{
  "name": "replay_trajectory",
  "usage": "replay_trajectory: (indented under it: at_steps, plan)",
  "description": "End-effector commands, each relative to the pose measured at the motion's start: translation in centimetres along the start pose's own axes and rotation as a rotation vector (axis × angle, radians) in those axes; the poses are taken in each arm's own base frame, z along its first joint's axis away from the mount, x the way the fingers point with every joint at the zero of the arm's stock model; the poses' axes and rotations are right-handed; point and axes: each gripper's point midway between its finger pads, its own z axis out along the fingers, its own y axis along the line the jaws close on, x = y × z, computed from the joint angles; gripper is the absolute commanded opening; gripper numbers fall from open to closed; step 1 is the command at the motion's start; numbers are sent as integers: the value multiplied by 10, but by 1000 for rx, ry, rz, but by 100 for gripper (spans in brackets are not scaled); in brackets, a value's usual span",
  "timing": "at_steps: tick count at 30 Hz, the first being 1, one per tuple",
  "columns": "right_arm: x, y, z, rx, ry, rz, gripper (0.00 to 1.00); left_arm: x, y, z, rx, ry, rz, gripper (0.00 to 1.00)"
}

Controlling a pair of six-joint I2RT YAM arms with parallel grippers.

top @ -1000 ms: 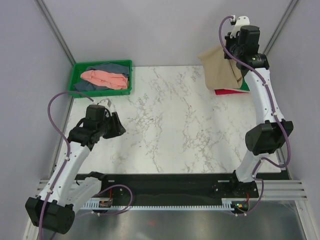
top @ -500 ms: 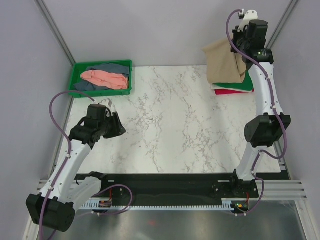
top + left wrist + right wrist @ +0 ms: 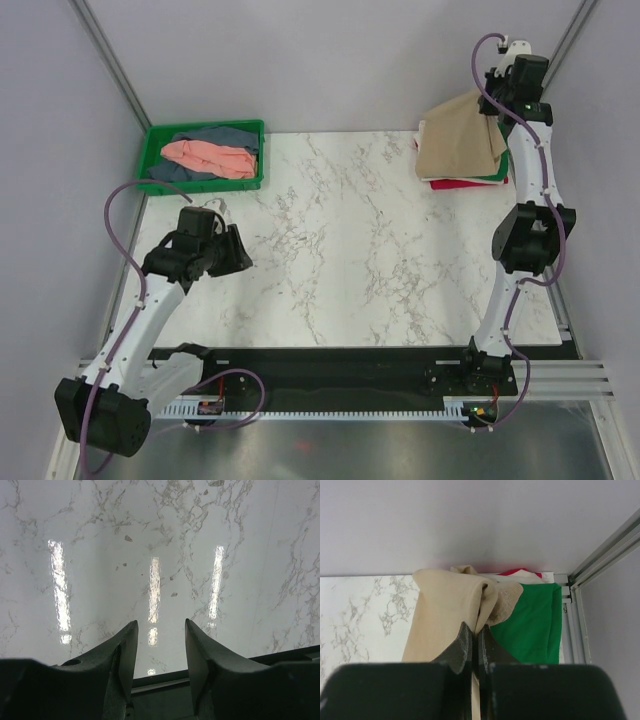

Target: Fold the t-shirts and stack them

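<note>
My right gripper is shut on the tan-beige t-shirt and holds it over the stack at the far right corner. The stack holds a green t-shirt on a red one. In the right wrist view the jaws pinch a bunched edge of the tan cloth. A salmon pink t-shirt and a grey-blue one lie in the green tray at the far left. My left gripper is open and empty above bare marble.
The marble tabletop lies between the arms. Grey walls and metal frame posts stand close behind and to the right of the stack. The black rail of the arm bases runs along the near edge.
My right gripper has carried the tan-beige t-shirt back and right, toward the far corner, and lowered it onto the green and red stack. The left arm has barely moved.
</note>
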Motion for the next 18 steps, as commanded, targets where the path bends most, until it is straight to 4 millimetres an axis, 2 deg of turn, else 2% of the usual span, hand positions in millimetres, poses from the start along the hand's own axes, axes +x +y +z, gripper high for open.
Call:
replay_trajectory:
  at_steps: [1,4,5,6,7,8,13,15,16,17,18]
  plan:
    - [-56,-16,1,7,-189,10,0,-7,-2,3,9,-25,-6,50]
    - [-60,-35,21,32,-251,22,0,-5,-2,6,4,-11,-7,50]
    - [-50,-40,34,34,-247,29,0,-5,-2,6,4,-9,-8,50]
    - [-53,-47,40,41,-282,47,0,-5,-1,7,2,-5,-8,49]
    - [-48,-53,47,49,-284,59,0,-5,-1,7,1,-4,-8,49]
    - [-35,-58,61,54,-274,73,0,-5,-1,7,0,-4,-8,49]
    - [4,-90,102,92,-286,156,0,-3,1,11,-9,12,-8,50]
    - [32,-96,121,103,-257,189,0,-2,1,12,-9,19,-9,50]
    - [36,-99,127,108,-269,194,2,-2,1,13,-9,23,-10,49]
    - [56,-104,135,135,-238,211,17,-2,1,14,-10,26,-10,49]
    - [63,-106,138,144,-230,220,23,-1,1,14,-12,29,-9,49]
